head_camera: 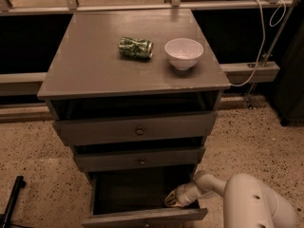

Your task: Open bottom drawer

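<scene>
The grey bottom drawer (142,216) is pulled far out of the cabinet, its dark inside showing and its front at the bottom edge of the camera view. Its knob is just visible. My gripper (172,199) reaches in from the right over the drawer's right front corner, just behind the front panel. The white arm (251,201) fills the lower right corner. The middle drawer (141,161) and the top drawer (138,130) are each pulled out a little, knobs showing.
On the cabinet top (85,65) lie a crushed green can (136,47) and a white bowl (184,53). A white cable (260,37) hangs at the right by a rail. A black bar (10,201) lies on the speckled floor at lower left.
</scene>
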Robot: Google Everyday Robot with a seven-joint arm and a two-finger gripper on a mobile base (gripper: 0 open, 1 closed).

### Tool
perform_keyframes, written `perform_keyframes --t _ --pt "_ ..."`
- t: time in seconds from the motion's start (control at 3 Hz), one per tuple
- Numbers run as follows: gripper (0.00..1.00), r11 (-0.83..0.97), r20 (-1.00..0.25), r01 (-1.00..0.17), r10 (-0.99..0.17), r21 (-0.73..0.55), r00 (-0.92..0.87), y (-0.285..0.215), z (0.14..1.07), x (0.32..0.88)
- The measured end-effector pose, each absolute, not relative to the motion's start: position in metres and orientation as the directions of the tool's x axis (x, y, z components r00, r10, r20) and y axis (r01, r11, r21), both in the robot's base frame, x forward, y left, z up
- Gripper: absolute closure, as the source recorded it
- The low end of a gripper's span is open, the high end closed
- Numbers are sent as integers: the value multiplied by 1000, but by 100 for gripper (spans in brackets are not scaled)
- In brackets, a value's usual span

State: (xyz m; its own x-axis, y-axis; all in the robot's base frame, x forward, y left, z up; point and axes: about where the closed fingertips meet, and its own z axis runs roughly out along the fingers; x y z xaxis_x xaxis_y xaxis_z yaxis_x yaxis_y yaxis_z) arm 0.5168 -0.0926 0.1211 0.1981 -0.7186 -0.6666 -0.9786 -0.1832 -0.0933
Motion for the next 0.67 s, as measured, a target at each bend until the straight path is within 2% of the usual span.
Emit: perform_keyframes --t 0.67 --pt "98 -253 -733 -967 -652 -32 195 -83 133 447"
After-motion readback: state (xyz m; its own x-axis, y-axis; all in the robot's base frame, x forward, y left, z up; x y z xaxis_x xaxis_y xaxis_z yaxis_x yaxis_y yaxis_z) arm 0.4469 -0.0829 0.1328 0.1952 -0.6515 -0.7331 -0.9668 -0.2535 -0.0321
